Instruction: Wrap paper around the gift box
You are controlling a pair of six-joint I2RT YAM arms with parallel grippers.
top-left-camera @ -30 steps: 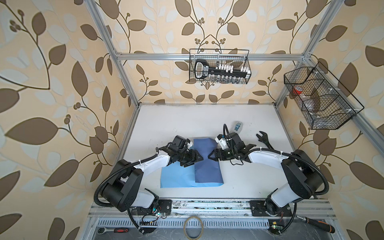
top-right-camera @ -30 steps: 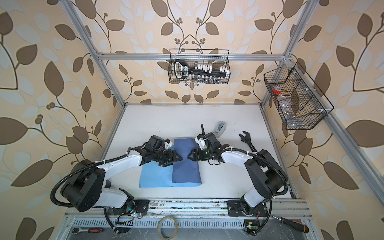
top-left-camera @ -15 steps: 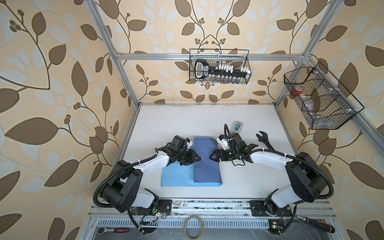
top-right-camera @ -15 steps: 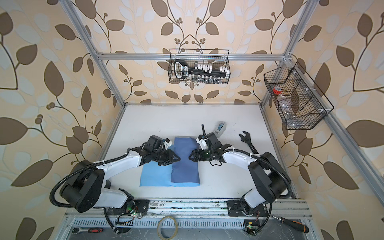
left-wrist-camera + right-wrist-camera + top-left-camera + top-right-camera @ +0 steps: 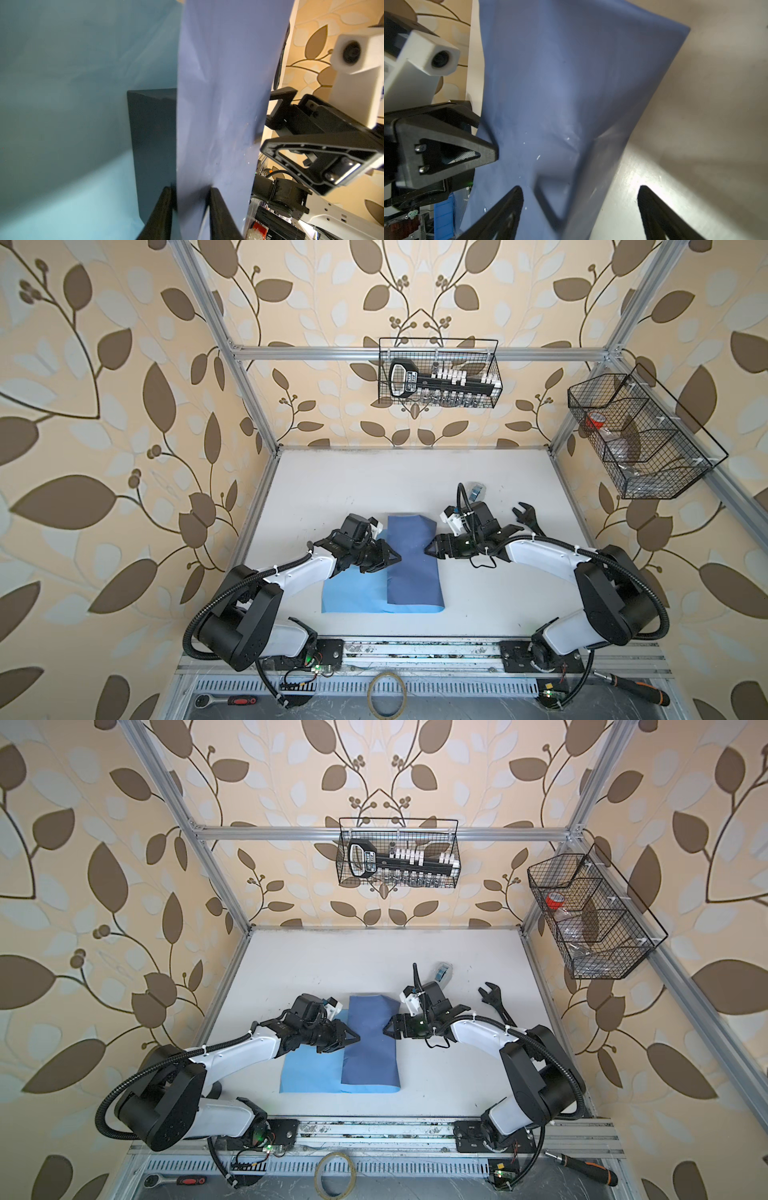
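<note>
Left wrist: one box (image 5: 152,145), one paper (image 5: 218,99).

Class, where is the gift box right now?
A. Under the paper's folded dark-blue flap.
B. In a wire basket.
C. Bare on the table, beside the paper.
A: the left wrist view shows the gift box beneath the dark flap of the paper.

Left fingers (image 5: 162,214) close-set, right fingers (image 5: 502,214) wide
</note>
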